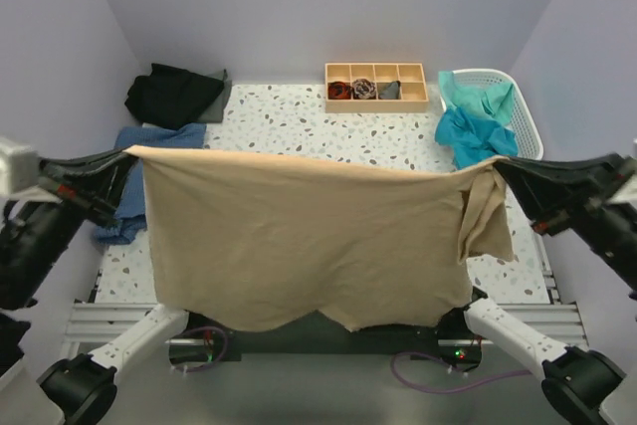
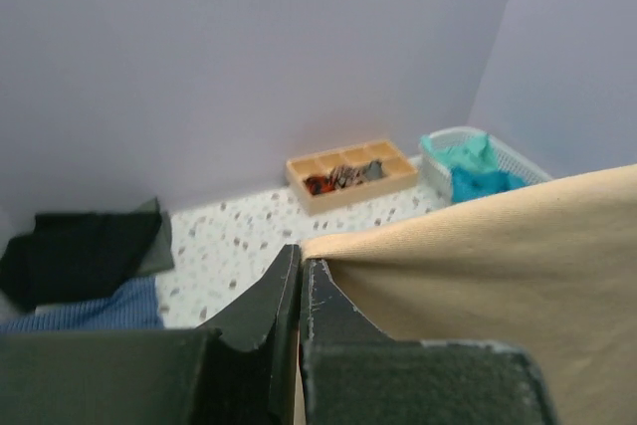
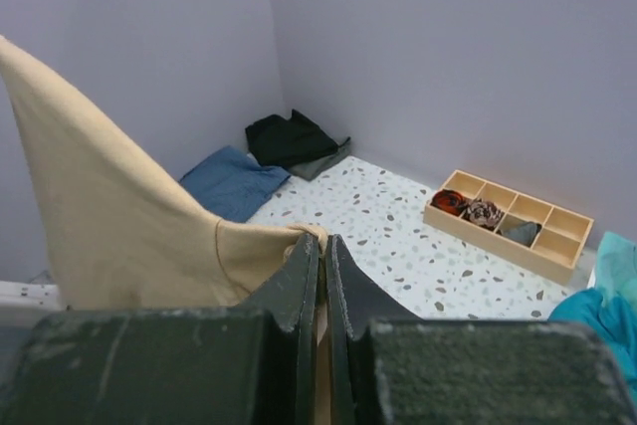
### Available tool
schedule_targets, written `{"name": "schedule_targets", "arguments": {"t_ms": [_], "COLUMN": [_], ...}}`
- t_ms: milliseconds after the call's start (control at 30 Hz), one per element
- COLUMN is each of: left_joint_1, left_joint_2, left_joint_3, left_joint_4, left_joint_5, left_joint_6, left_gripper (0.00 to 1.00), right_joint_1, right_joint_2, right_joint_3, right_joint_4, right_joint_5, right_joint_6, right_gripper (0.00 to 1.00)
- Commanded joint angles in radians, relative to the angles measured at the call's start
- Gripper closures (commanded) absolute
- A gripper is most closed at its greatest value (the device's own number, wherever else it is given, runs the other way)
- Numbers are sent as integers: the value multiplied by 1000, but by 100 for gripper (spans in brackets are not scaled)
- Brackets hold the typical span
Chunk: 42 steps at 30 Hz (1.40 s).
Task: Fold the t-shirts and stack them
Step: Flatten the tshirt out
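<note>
In the top external view, the tan-beige t-shirt [image 1: 299,236] is held spread in the air over the near half of the table [image 1: 289,121]. Its upper edge is stretched between the left gripper [image 1: 124,154] and the right gripper [image 1: 498,168]. A black t-shirt [image 1: 171,95] and a denim-blue t-shirt [image 1: 124,211] lie loose at the far left. Teal t-shirts [image 1: 473,134] spill from the laundry basket [image 1: 528,106] at the far right. No folded stack is seen, so nearly everything is judged left to do.

In the left wrist view, the jaws are seen pinched together on a corner of the tan cloth.

In the right wrist view, the jaws are likewise closed on the cloth, at a seamed edge.

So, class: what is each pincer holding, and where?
Both hold the tan t-shirt by its top edge: the left pincer at one corner, the right pincer at the other.
</note>
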Motion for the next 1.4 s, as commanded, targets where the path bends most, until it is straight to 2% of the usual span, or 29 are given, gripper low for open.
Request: {"name": "schedule_targets", "arguments": {"t_ms": [0,133,267,333,400,433,533,633,700,733,767,800,967,1067,1233,1367], "left_joint_1": [4,6,9,12,19,27,36,67,117,137,154,177,181,181,181,181], "left_joint_2": [81,149,310,411,483,555,672,729,730,718,712,706,724,767,844,844], "left_joint_3": [-182,-449,-630,-711,-749,-762,-744,-689,-655,-652,-651,-648,-663,-675,-644,-652], "left_joint_4": [66,213,327,384,436,441,442,399,372,375,393,402,444,457,421,425], "left_joint_5": [-179,-299,-419,-494,-536,-563,-652,-720,-735,-723,-705,-687,-588,-529,-481,-464], "left_joint_6": [-33,-69,-95,-115,-128,-138,-148,-143,-142,-131,-123,-111,-70,-63,-65,-59], "left_gripper": [100,100,100,100,100,100,100,100,100,100,100,100,100,100,100,100], "right_joint_1": [-5,-7,-5,-7,-7,-8,-8,-13,-14,-19,-32,-43,-144,-181,-197,-230], "right_joint_2": [94,246,439,584,713,838,1037,1140,1162,1163,1153,1142,993,953,996,1059], "right_joint_3": [-245,-421,-609,-644,-589,-561,-446,-369,-332,-335,-357,-375,-531,-579,-565,-555], "right_joint_4": [172,316,488,592,600,602,614,625,610,605,608,611,596,568,493,456], "right_joint_5": [93,187,306,321,307,290,223,177,176,183,193,215,317,324,304,275], "right_joint_6": [-16,-8,30,44,47,49,50,47,21,20,14,21,40,33,20,50], "right_gripper": [100,100,100,100,100,100,100,100,99,87,55,47,43,38,38,40]}}
